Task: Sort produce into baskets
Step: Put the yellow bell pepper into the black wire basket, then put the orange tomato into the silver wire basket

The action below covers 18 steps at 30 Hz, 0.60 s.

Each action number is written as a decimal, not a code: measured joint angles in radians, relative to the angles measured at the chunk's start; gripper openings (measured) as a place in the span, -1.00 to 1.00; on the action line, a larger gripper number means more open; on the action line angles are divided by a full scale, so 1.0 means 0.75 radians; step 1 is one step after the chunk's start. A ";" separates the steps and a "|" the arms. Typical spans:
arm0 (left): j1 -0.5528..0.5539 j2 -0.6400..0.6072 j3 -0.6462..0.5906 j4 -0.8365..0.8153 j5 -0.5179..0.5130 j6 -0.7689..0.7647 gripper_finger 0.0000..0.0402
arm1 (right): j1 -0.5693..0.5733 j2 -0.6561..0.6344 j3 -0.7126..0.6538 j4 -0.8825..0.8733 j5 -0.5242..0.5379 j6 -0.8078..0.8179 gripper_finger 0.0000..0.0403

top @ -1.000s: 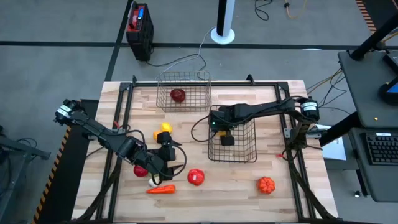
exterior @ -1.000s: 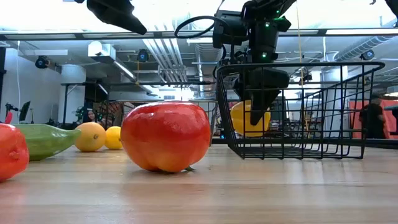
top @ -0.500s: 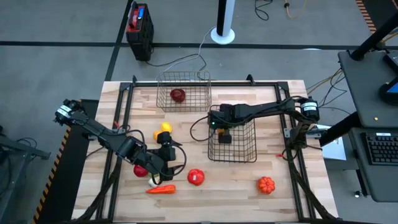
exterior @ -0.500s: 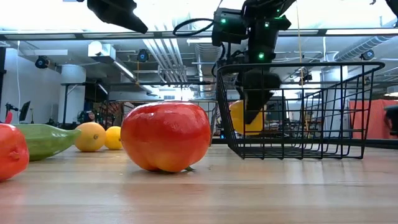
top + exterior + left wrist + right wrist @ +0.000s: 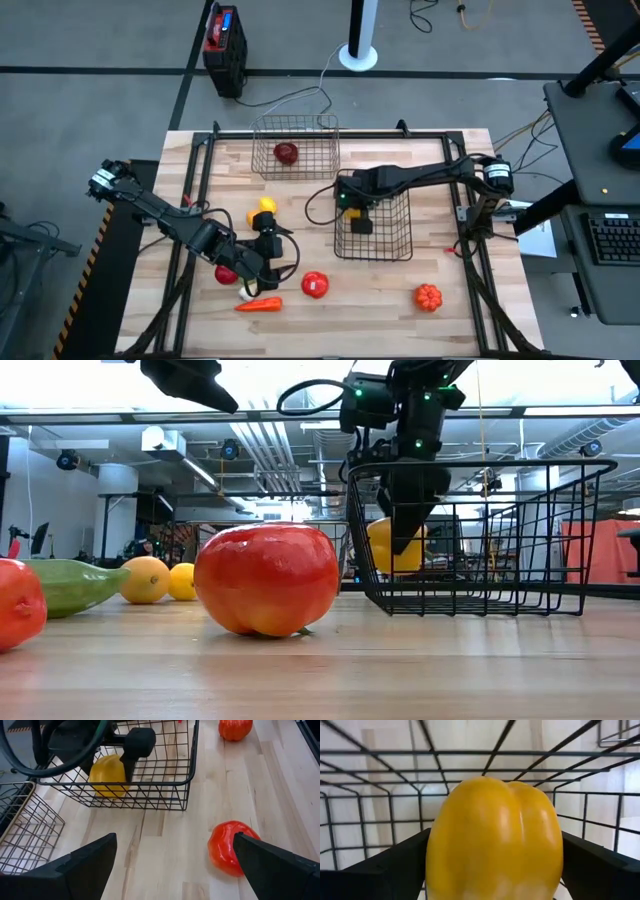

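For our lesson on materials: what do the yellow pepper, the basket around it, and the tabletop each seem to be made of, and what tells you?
The glossy yellow pepper looks like smooth moulded plastic, though foam or rubber is possible: its sheen is even. The dark rectangular wire-mesh basket seems to be coated metal: thin rigid rods in a grid. The pale plank tabletop looks like wood with a matte finish: grain lines and board seams show.

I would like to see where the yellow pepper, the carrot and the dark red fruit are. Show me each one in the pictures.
Yellow pepper (image 5: 492, 840): right wrist view, middle of its front.
Carrot (image 5: 259, 305): high view, middle of its body.
Dark red fruit (image 5: 287, 153): high view, its top, inside the far basket.
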 joint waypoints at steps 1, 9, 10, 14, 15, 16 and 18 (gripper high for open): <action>0.000 0.000 0.000 0.000 0.000 0.000 0.89 | 0.001 0.000 0.000 -0.005 0.000 -0.003 0.87; 0.000 0.000 -0.001 -0.001 -0.001 0.000 0.89 | 0.000 -0.005 0.000 -0.053 0.023 -0.044 0.96; 0.000 0.000 -0.001 -0.001 -0.001 -0.001 0.89 | 0.000 -0.010 0.007 -0.082 0.031 -0.040 0.96; 0.000 0.000 -0.001 -0.016 0.062 -0.001 0.89 | 0.006 -0.048 0.085 -0.246 0.033 0.068 0.96; 0.000 0.000 -0.001 -0.021 0.089 -0.002 0.89 | 0.012 -0.067 0.104 -0.285 0.020 0.106 0.96; 0.000 0.005 -0.002 -0.023 0.120 -0.002 0.89 | 0.022 -0.086 0.119 -0.328 0.003 0.135 0.96; -0.001 0.021 -0.003 -0.020 0.163 0.010 0.89 | 0.055 -0.137 0.145 -0.384 -0.024 0.186 0.96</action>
